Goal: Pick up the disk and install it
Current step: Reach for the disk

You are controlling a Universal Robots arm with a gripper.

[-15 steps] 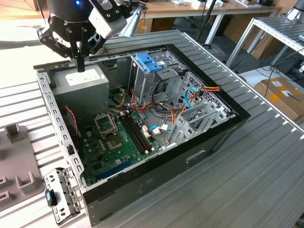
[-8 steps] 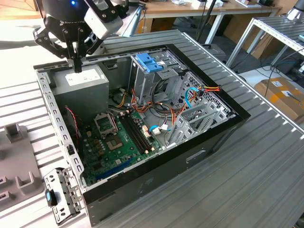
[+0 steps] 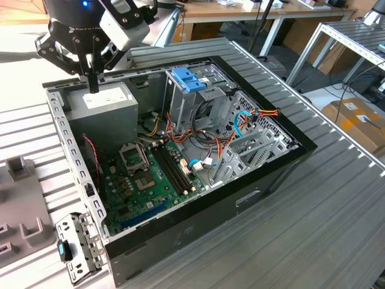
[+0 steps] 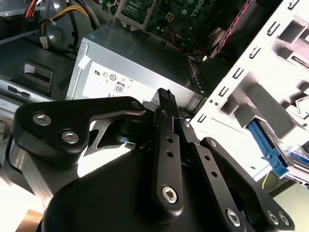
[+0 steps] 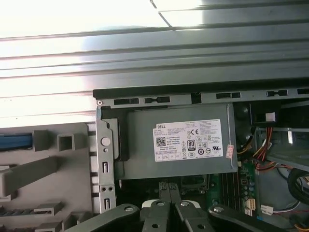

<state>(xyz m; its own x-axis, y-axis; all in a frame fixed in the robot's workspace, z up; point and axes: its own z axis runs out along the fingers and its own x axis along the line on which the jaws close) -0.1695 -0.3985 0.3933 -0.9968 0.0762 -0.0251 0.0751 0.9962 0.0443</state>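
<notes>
My gripper (image 3: pixel 93 86) hangs over the grey power-supply box (image 3: pixel 102 99) at the far left corner of the open computer case (image 3: pixel 264 174), its two black fingers pressed together with nothing between them. The fingertips (image 4: pixel 166 96) point at the box's label (image 5: pixel 188 140) in both wrist views. The disk shows in part: a bright blue rail (image 4: pixel 265 145) with a dark flat body beside it lies in the grey moulded holder (image 4: pixel 289 43) outside the case. Its blue edge (image 5: pixel 14 142) also appears in the first wrist view, off to the side of the gripper.
Inside the case lie a green motherboard (image 3: pixel 144 180), loose coloured cables (image 3: pixel 240 123) and a metal drive cage topped by a bare blue bracket (image 3: pixel 188 78). A metal plate with a blue latch (image 3: pixel 72 250) lies beside the grey holder (image 3: pixel 18 205). Ribbed table (image 3: pixel 325 229) surrounds the case.
</notes>
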